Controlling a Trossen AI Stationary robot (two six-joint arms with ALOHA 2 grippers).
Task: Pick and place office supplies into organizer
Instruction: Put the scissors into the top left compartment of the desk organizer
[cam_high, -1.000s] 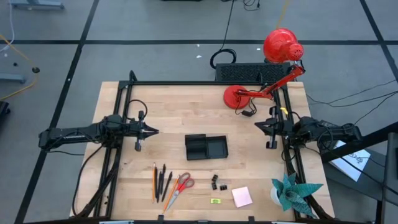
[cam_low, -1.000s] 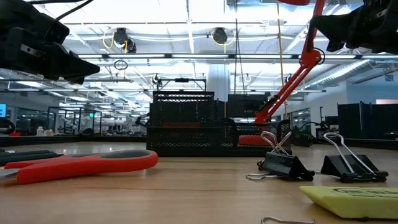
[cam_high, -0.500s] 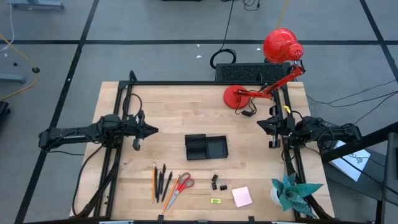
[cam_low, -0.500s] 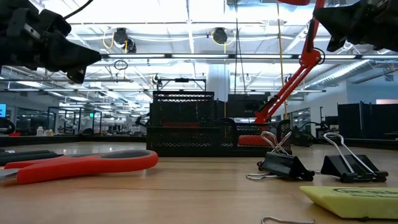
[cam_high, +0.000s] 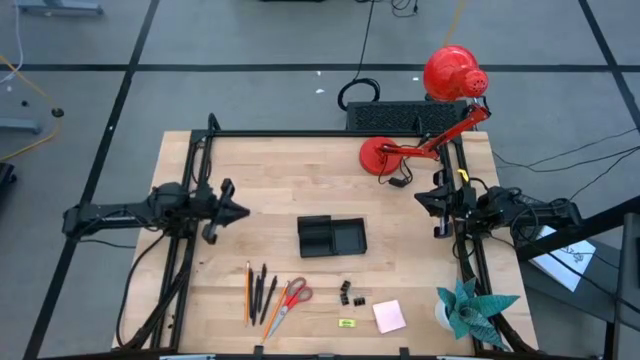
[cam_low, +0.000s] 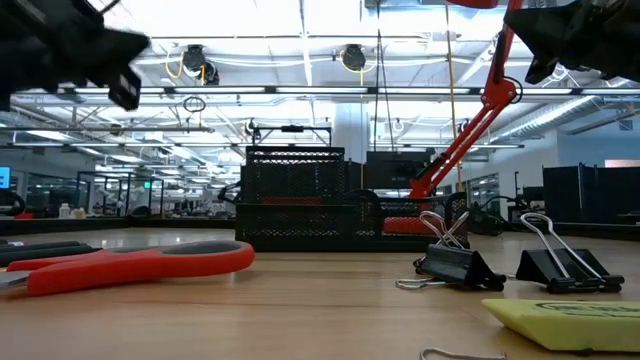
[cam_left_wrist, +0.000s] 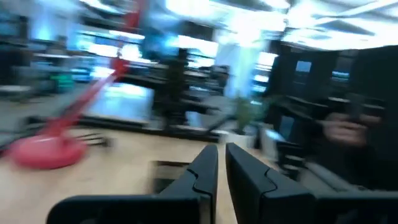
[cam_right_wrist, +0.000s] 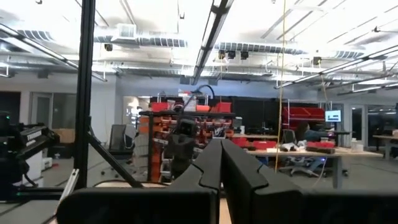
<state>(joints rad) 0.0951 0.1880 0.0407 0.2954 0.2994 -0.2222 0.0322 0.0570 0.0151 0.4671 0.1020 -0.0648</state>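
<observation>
Organizer (cam_high: 332, 236): black tray, desk (cam_high: 300, 170) centre, nothing seen inside.
Pencils and pens (cam_high: 257, 292), red-handled scissors (cam_high: 288, 300): 7 o'clock of organizer.
Black clips (cam_high: 351, 293), yellow-green piece (cam_high: 346, 323), pink pad (cam_high: 389, 316): 5 o'clock.
Left claw (cam_high: 240, 211): 9 o'clock, fingers nearly together, holding nothing.
Right claw (cam_high: 421, 199): 2 o'clock, fingers together, holding nothing.

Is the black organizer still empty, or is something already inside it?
Empty: in the high view the organizer shows only bare black compartments; scissors and sticky-note pad lie outside.
</observation>
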